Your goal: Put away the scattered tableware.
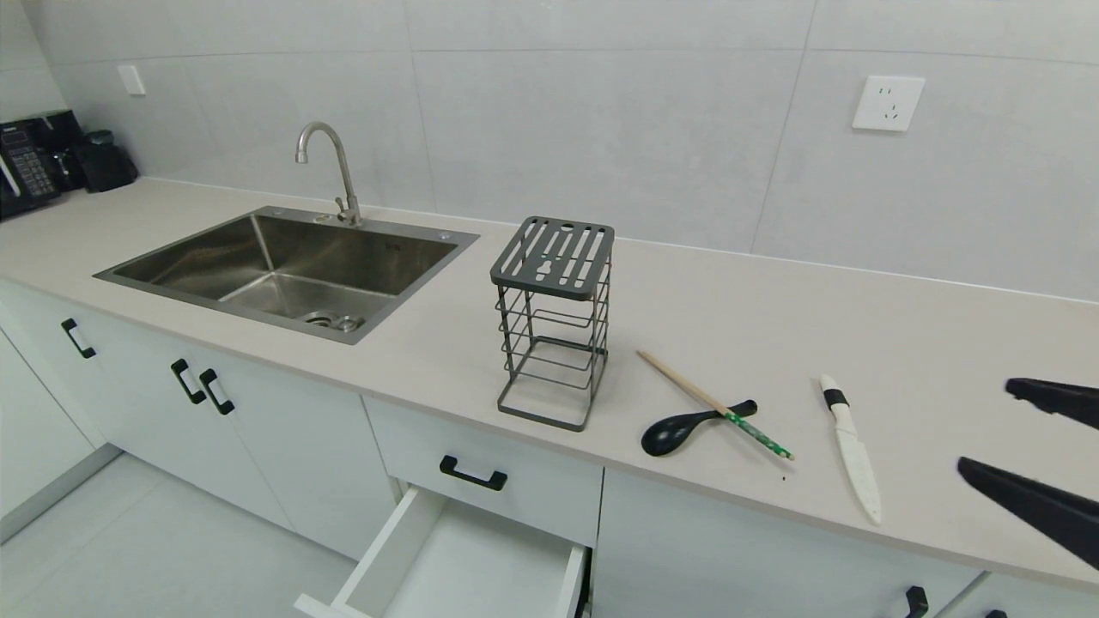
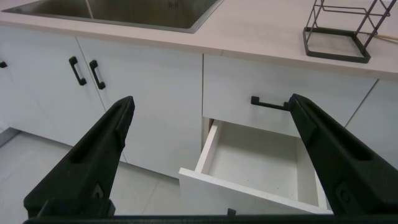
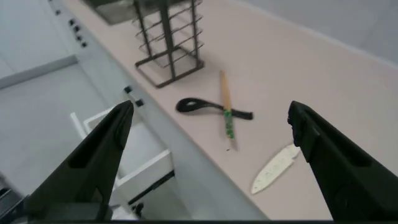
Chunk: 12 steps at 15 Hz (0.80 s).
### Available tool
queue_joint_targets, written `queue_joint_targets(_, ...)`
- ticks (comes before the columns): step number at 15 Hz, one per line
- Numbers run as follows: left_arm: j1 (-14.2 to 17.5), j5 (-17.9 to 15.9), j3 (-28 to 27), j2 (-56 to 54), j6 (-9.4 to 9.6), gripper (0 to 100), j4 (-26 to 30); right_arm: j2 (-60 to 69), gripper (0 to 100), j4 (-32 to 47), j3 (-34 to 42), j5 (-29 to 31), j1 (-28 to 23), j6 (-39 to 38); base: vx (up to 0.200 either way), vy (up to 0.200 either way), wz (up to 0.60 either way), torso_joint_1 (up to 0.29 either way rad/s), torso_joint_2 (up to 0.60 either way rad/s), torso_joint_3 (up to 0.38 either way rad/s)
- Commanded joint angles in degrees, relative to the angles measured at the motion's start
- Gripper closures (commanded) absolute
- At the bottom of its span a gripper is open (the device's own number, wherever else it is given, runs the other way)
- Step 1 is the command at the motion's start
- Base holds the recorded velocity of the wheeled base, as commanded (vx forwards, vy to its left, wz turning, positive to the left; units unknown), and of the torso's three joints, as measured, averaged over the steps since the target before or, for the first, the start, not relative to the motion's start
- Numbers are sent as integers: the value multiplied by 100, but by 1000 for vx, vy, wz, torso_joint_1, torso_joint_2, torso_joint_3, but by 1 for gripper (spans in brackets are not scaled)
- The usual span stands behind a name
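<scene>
Two fingers of my right gripper (image 1: 985, 427) are spread wide and hold nothing. Closest to it, toward my left, the white knife (image 1: 850, 446) lies on the counter (image 1: 773, 309), its length running from the wall toward me. Farther left, the chopstick (image 1: 713, 403) crosses the black spoon (image 1: 687, 427), then comes the wire rack (image 1: 554, 318). My left gripper (image 2: 211, 102), wide and empty too, is held above counter height, back from the open drawer (image 2: 255, 180), so my right arm is nearer.

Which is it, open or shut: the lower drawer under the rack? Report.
Open. The lower drawer is pulled out, its white inside bare; the drawer above it is shut.
</scene>
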<state>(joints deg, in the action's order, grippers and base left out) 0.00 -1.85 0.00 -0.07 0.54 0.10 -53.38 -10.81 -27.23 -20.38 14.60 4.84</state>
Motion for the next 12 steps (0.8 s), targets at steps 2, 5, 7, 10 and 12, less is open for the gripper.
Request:
queue_joint_targets(2,0,1,0,7,-1,0,-1,-1684,0,18,-467,386,719,-9,0,0,0,0,0,0)
queue_joint_targets(5,0,1,0,7,-1,0,-1,-2440,0,9,-608,623,737,-18,0,0,0,0,0,0)
queue_joint_targets(7,0,1,0,7,-1,0,-1,-2862,0,-26,-669,825,675,-361,0,0,0,0,0,0)
queue_joint_targets(10,0,1,0,7,-1,0,-1,-3556,0,-281,-652,1414,658,-1011,0,0,0,0,0,0)
queue_joint_targets(12,0,1,0,7,-1,0,-1,-3917,0,-747,-599,1485,605,-1011,0,0,0,0,0,0)
